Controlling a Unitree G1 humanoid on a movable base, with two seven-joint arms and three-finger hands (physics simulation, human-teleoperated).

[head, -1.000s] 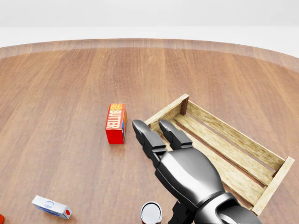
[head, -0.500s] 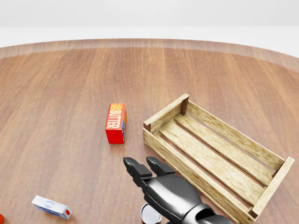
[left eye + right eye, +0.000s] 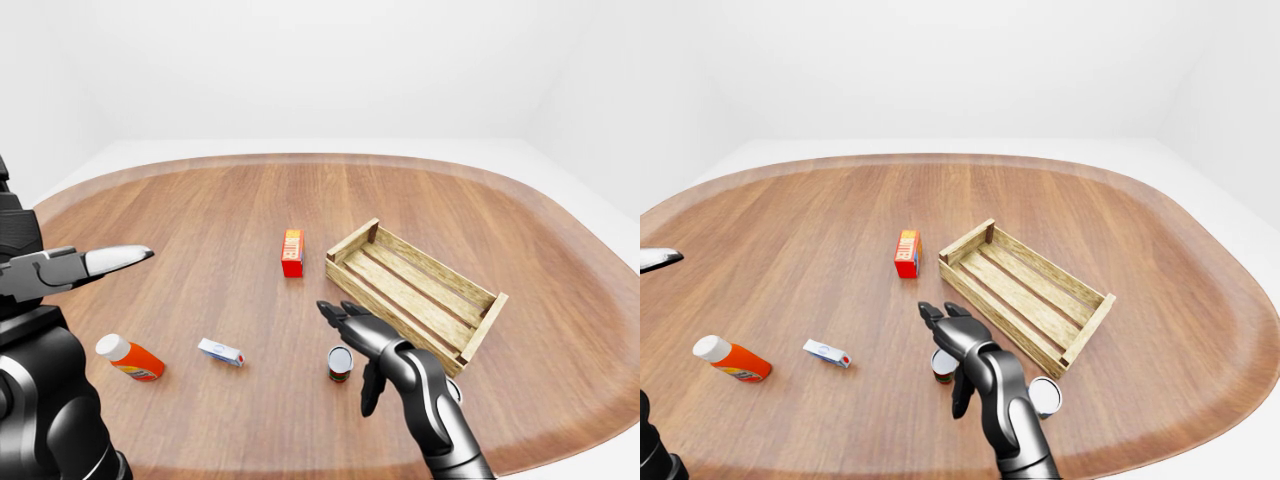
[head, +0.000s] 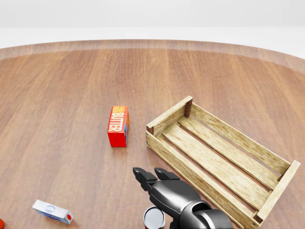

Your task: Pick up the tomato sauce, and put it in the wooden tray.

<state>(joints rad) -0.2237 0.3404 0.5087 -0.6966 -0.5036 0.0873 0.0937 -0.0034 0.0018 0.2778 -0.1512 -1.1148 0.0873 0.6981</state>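
At the far left of the left-eye view the left hand (image 3: 95,263) is raised above the wooden worktop (image 3: 200,210), its fingers stretched out and holding nothing. Below it an orange bottle (image 3: 131,358) with a white cap stands upright, and to its right lies a small white and blue box (image 3: 220,351). Further right and higher, a red butter box (image 3: 292,253) lies flat. The tomato sauce can (image 3: 340,363) stands upright near the bottom centre, just left of the wooden tray (image 3: 415,293) and outside it. The right hand (image 3: 352,322) hovers over the can with its fingers spread, not gripping it. A second small can (image 3: 1044,396) sits by the tray's near corner in the right-eye view.
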